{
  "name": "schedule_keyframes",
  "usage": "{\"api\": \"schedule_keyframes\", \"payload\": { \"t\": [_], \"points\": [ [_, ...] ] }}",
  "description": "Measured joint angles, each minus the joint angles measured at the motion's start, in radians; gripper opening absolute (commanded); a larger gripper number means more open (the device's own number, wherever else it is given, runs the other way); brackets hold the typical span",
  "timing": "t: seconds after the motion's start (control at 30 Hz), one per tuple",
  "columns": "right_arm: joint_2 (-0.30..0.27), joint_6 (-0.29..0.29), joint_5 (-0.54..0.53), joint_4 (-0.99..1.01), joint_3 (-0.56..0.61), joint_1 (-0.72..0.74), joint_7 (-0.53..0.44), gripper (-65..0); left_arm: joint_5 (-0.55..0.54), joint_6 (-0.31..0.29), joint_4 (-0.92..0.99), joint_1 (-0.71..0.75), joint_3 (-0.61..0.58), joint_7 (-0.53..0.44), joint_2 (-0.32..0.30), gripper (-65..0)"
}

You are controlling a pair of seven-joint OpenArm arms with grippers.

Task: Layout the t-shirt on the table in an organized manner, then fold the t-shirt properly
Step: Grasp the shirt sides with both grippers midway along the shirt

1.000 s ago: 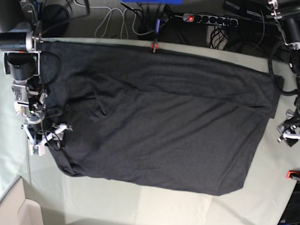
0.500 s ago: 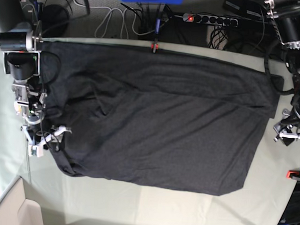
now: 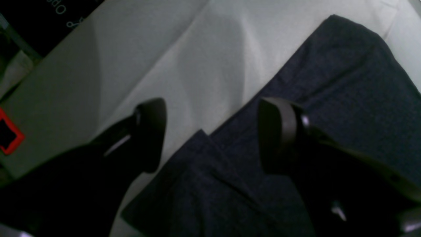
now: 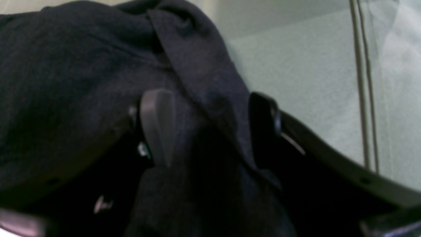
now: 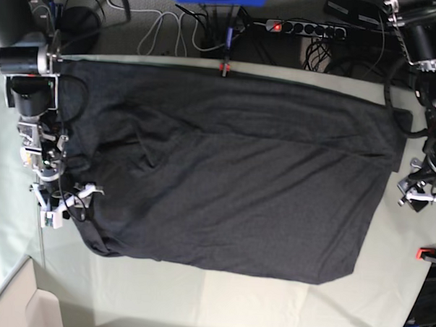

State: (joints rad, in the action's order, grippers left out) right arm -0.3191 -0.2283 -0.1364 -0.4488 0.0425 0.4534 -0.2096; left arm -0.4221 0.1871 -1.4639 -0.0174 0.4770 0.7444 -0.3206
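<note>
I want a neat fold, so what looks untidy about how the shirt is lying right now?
The t-shirt is spread over the table but not squared up: its far edge reaches the table's rim, diagonal creases cross the middle, and the edge by the right gripper is bunched into a raised fold. Both grippers are open.

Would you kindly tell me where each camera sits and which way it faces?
Base: overhead, looking down at the t-shirt spread on the table; both arms at the sides.
Left wrist: behind the open left gripper, facing a shirt edge.
Right wrist: behind the open right gripper, straddling a fabric fold.
All three views share the shirt and table.
</note>
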Motion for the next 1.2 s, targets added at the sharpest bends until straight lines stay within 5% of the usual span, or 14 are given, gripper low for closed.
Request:
{"api": "schedule_keyframes", "payload": {
  "t": [0.13, 1.2],
  "points": [
    [-0.019, -0.066, -0.001, 0.000, 0.000, 0.000, -0.002, -29.0, 0.000, 0.000, 0.000, 0.000, 0.000, 0.000, 0.000, -23.1],
    [-0.014, -0.065, -0.006, 0.119, 0.000, 0.023, -0.024, -32.5, -0.001, 0.000, 0.003, 0.014, -0.001, -0.004, 0.000, -23.1]
  ]
}}
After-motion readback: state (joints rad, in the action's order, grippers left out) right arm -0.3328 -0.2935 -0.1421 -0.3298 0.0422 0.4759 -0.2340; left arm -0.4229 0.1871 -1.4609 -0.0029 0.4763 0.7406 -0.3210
